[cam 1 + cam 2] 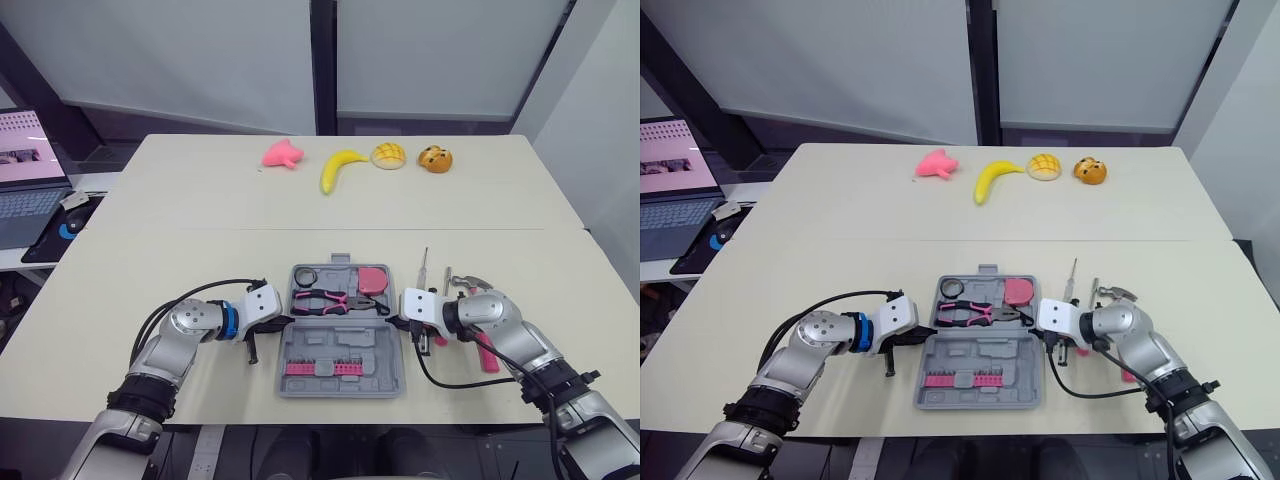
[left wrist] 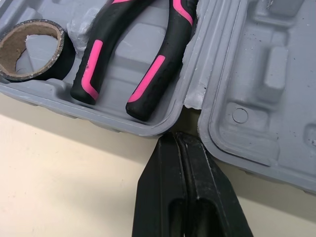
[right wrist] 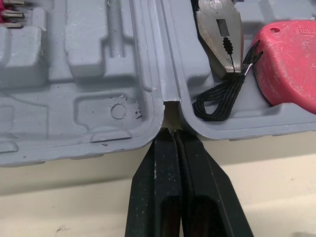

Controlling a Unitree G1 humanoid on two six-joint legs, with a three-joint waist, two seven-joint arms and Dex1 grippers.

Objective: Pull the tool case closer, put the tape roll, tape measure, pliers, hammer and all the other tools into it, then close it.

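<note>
The grey tool case lies open near the table's front edge. Its far half holds the black tape roll, the pink-and-black pliers and the pink tape measure. The near half carries a row of bits. My left gripper is shut, its tips at the hinge gap on the case's left side. My right gripper is shut too, with its tips at the hinge gap on the right side. A screwdriver and a pink-handled hammer lie right of the case, partly hidden behind my right arm.
At the table's far side lie a pink toy, a banana, a yellow bun and a brown bun. A laptop sits on a side desk to the left.
</note>
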